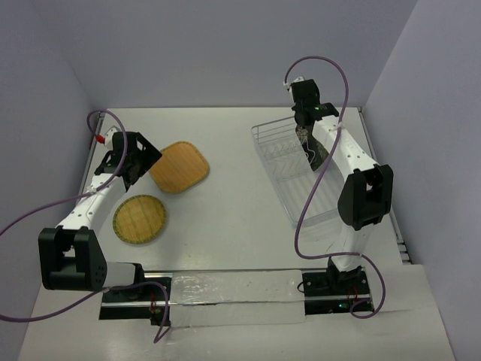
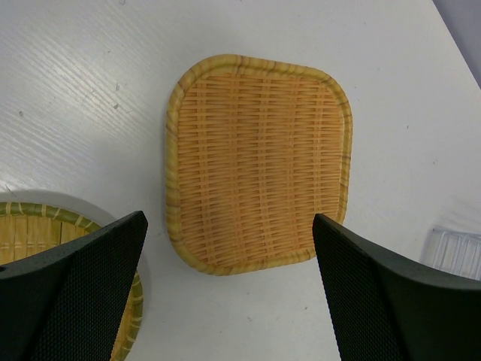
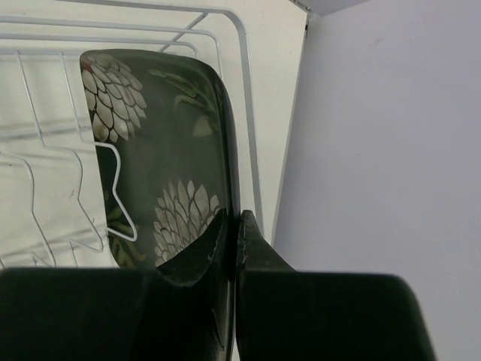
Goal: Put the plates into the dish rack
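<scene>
- The round yellow-green plate (image 1: 140, 219) is laid flat on the surface (image 1: 233, 218), nearest the arm bases.
- The left hand (image 2: 229, 219) is held spread above the orange plate (image 2: 259, 162), which is laid flat just beyond.
- Farther off, the black flowered plate (image 3: 161, 150) is stood on edge among the tines of the dish rack (image 1: 289, 184), its rim pinched by the right hand (image 3: 234, 216).

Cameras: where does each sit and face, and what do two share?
Top external: above and behind the robot, looking down; left arm, right arm whole.
Left wrist: on that arm, facing down at the rounded-square orange woven-look plate, framed by the open left gripper.
Right wrist: on its arm, facing the square black flowered plate in the silver wire dish rack; right gripper shut on it.
Shared: top external and left wrist show the orange plate.
</scene>
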